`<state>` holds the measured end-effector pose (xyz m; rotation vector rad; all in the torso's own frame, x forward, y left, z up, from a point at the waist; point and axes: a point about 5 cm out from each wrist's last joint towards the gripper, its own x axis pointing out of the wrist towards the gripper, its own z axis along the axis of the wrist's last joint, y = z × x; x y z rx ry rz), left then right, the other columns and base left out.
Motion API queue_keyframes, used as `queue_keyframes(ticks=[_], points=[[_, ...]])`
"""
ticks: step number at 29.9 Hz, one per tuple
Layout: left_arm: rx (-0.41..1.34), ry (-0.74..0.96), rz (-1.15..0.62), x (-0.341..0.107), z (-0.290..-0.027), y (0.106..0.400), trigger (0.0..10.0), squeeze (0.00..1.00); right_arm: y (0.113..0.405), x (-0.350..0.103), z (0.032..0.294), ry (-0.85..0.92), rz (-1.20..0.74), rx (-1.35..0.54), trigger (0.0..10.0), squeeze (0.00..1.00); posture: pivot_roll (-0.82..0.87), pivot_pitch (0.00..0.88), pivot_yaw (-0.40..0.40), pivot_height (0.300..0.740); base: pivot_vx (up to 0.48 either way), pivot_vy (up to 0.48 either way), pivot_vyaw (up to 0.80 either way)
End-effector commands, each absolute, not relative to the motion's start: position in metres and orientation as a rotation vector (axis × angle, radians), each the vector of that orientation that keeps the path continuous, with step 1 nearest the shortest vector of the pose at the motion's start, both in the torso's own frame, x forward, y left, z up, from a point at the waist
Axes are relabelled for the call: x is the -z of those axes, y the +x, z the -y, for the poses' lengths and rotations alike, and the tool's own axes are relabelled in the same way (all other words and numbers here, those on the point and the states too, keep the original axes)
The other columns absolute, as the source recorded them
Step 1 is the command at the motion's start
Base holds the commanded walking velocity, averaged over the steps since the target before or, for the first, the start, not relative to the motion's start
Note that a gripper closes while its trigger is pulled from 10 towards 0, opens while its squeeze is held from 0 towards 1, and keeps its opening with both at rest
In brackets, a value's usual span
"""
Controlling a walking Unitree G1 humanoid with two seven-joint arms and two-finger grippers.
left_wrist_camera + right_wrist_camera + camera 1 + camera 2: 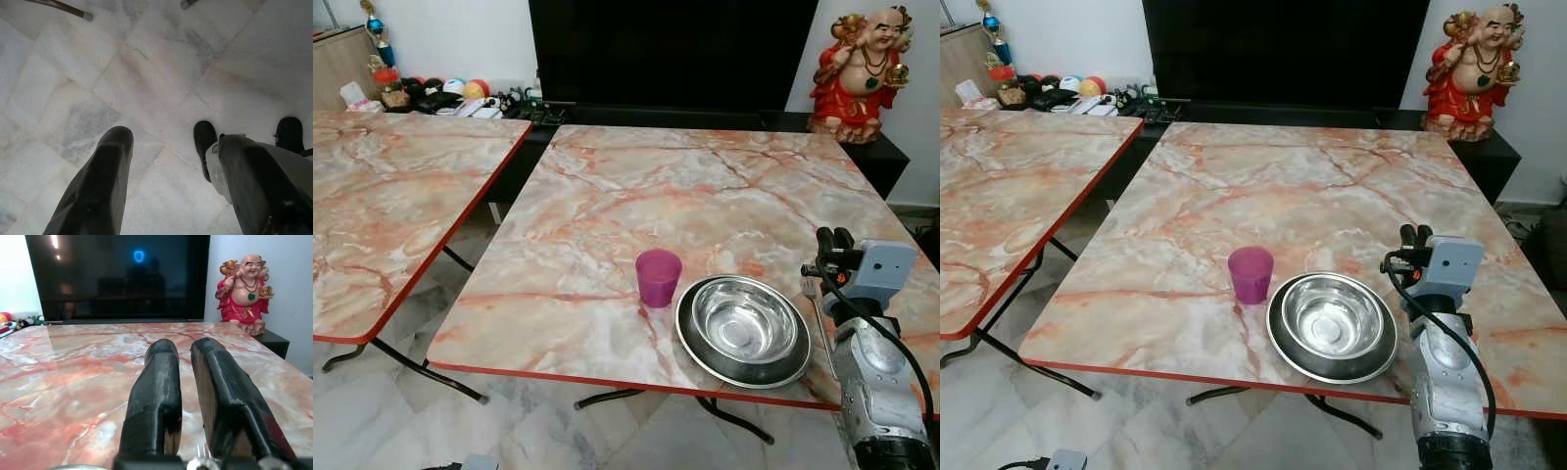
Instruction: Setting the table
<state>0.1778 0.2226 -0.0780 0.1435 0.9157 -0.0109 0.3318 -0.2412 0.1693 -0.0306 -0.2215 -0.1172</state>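
Observation:
A purple cup (658,276) stands upright near the front edge of the marble-patterned table (705,186). Just right of it sits a steel bowl (744,323) on a dark plate (690,343). A thin metal utensil (817,328), with what look like fork tines, lies on the table right of the bowl. My right gripper (835,237) hovers above that utensil, fingers (156,382) slightly open with nothing between them, pointing toward the far side of the table. My left gripper (171,139) hangs over the floor, open and empty.
A second marble-patterned table (391,196) stands to the left, with a gap of tiled floor (460,294) between. Behind the table are a large dark TV screen (666,49) and a red laughing statue (860,69). Clutter sits at the back left.

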Motion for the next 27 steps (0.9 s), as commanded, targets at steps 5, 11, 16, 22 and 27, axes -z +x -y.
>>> queue_keyframes(ticks=[5, 11, 16, 22, 27], points=[[0.012, 0.130, -0.953, 0.083, -0.222, 0.168, 10.0, 0.00, 0.333, -0.177, 0.235, -0.034, 0.252, 0.101, 10.0, 0.00, -0.01, 0.000, 0.011, 0.740, 0.000, 0.480, 0.00], [0.009, 0.129, -0.947, 0.082, -0.221, 0.171, 10.0, 0.00, 0.337, -0.180, 0.232, -0.039, 0.257, 0.096, 10.0, 0.00, -0.01, 0.000, 0.010, 0.740, 0.000, 0.480, 0.00], [0.004, 0.119, -0.938, 0.081, -0.219, 0.174, 10.0, 0.00, 0.340, -0.184, 0.227, -0.036, 0.266, 0.090, 10.0, 0.00, 0.00, 0.011, 0.013, 0.740, 0.000, 0.480, 0.00], [-0.002, 0.117, -0.941, 0.081, -0.220, 0.174, 10.0, 0.00, 0.341, -0.184, 0.225, -0.035, 0.269, 0.087, 10.0, 0.00, 0.00, 0.028, 0.015, 0.740, 0.000, 0.480, 0.00], [-0.008, 0.116, -0.953, 0.083, -0.223, 0.169, 10.0, 0.00, 0.341, -0.184, 0.225, -0.041, 0.270, 0.090, 10.0, 0.00, 0.00, 0.034, 0.014, 0.740, 0.000, 0.480, 0.00]])
